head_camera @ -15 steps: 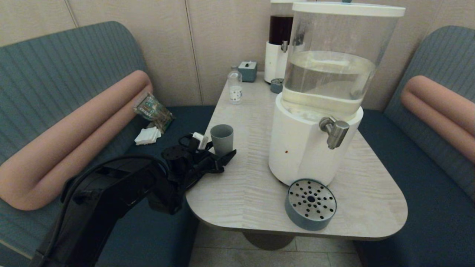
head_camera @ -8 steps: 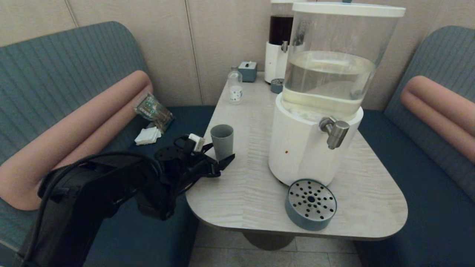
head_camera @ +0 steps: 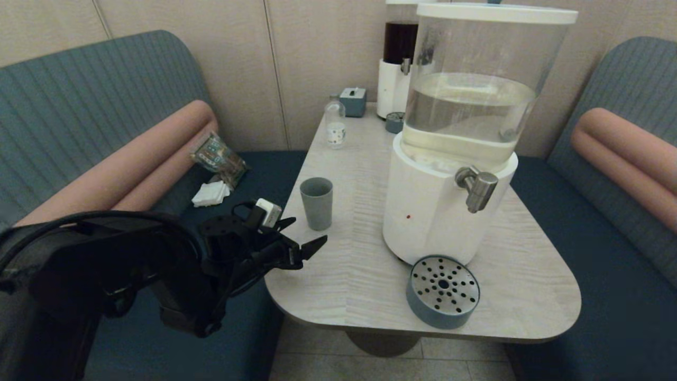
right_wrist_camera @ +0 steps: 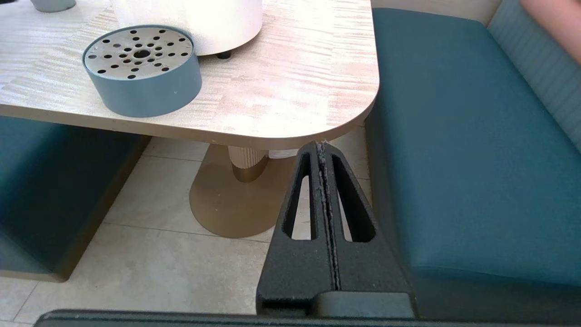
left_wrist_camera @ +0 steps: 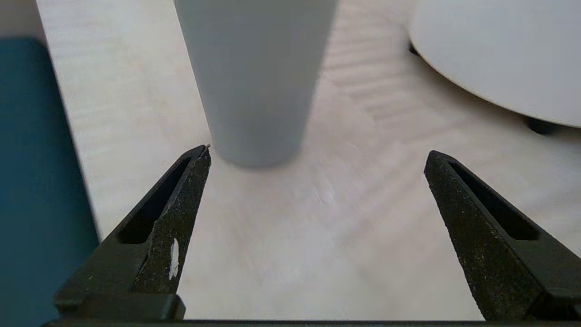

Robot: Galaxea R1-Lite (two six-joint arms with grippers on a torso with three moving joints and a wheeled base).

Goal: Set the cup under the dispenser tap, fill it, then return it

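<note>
Left arm [head_camera: 106, 275]: matte black casing, looped black cable, small white block near wrist. Left gripper [left_wrist_camera: 317, 159]: black, grainy tapered fingers w/ slots. Right gripper [right_wrist_camera: 323, 150]: same black slotted wedges.

Pale wood-grain table [head_camera: 359, 275], cup [head_camera: 316, 203], large dispenser [head_camera: 449, 211], drip tray [head_camera: 443, 297], small bottle [head_camera: 335, 125]

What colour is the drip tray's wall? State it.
Grey-blue, under a perforated metal top; the drip tray shows best in the right wrist view.

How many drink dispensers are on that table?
2. The big clear-tank dispenser stands mid-table by the drip tray; a slim dispenser with dark liquid stands behind it at the wall.
</note>
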